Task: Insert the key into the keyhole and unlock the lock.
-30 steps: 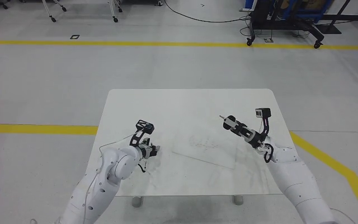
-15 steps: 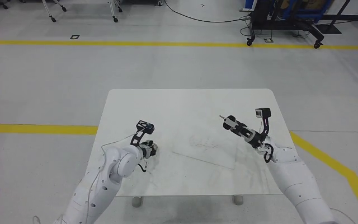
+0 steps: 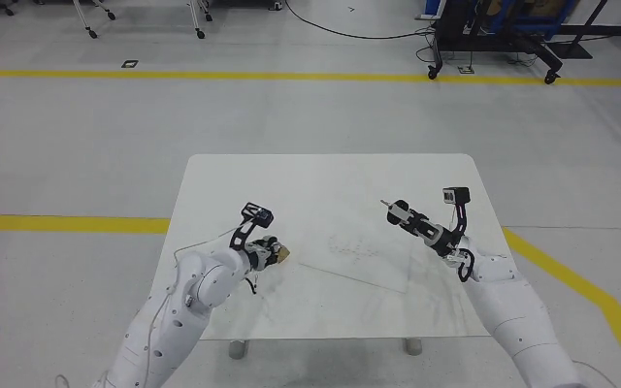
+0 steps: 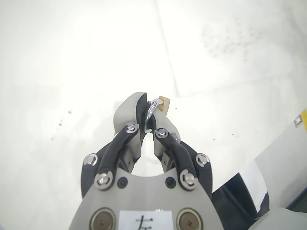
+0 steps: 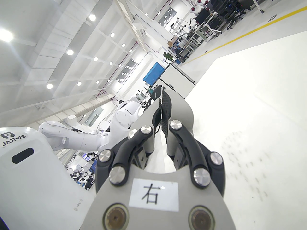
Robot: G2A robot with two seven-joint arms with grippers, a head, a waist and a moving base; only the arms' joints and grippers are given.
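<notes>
Reading the top view, we find the left gripper [image 3: 275, 254] clamped on the shackle of the lock [image 3: 282, 255], brass body jutting toward 3 o'clock. Well apart, at its 2 o'clock, the right gripper [image 3: 393, 210] pinches the key [image 3: 384, 204], shaft aimed at 10 o'clock.

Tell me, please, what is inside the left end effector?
The left end effector pinches the lock by its silver shackle; the brass body sticks out in front. The keyhole cannot be seen.
</notes>
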